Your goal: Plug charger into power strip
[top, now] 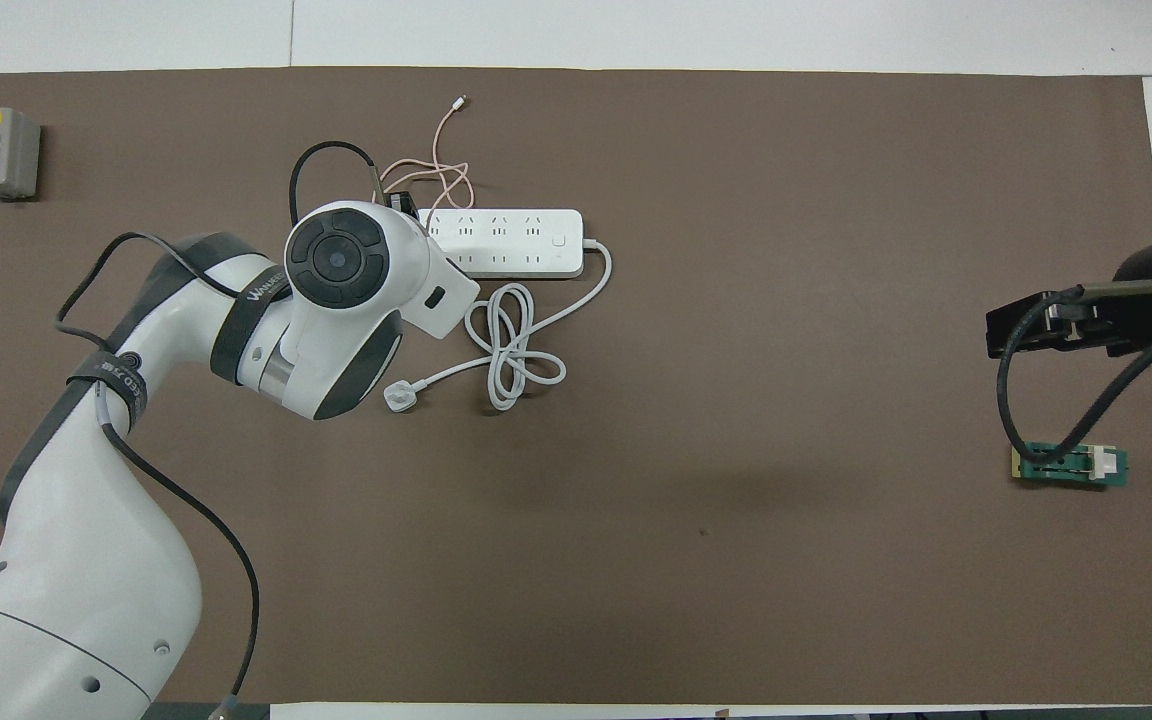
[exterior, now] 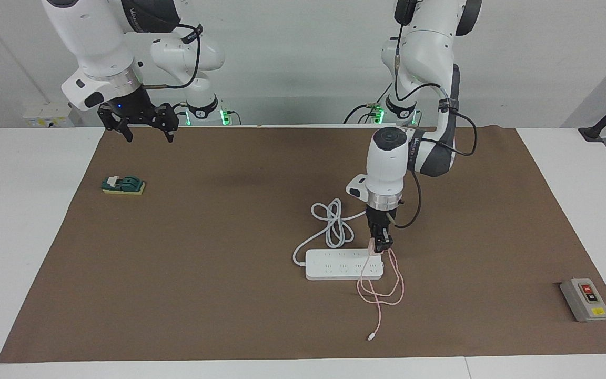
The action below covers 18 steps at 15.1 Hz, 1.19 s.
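Observation:
The white power strip (exterior: 342, 265) lies flat mid-mat, and it shows in the overhead view (top: 501, 243). My left gripper (exterior: 382, 243) points down at a slight tilt over the strip's end toward the left arm's side. It is shut on the pale-pink charger (exterior: 371, 246), which sits at the strip's top surface; I cannot tell whether it is seated in a socket. The charger's thin pink cable (exterior: 382, 289) loops on the mat farther from the robots and ends in a white connector (exterior: 371, 337). In the overhead view the left wrist hides the charger. My right gripper (exterior: 145, 131) waits open, raised over the mat's edge at the right arm's end.
The strip's thick white cord (top: 511, 350) lies coiled nearer to the robots, ending in a three-pin plug (top: 399, 398). A grey box with a red switch and a yellow label (exterior: 585, 300) sits at the left arm's end. A small green and yellow block (exterior: 123, 185) lies at the right arm's end.

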### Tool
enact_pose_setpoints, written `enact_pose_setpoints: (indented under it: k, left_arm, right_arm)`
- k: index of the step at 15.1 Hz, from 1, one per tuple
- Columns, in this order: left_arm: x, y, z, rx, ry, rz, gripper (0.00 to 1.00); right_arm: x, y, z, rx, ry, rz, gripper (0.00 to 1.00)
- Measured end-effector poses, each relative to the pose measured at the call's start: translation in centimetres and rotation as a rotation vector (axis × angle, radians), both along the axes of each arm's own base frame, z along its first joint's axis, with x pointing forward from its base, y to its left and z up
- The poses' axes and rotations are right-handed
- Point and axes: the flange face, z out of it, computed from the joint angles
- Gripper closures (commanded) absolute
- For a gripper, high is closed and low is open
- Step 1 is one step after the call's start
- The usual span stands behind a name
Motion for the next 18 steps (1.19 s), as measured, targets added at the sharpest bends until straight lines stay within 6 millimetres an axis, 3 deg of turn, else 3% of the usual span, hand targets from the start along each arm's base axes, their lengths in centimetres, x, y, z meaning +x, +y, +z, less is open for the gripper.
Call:
enact_pose_setpoints:
  k: [18]
  left_arm:
    - [-0.07,-0.17,-0.15,-0.021,0.004,0.010,1.00]
  right_arm:
    - [0.00,0.00,0.00,0.000,0.000,0.000,0.00]
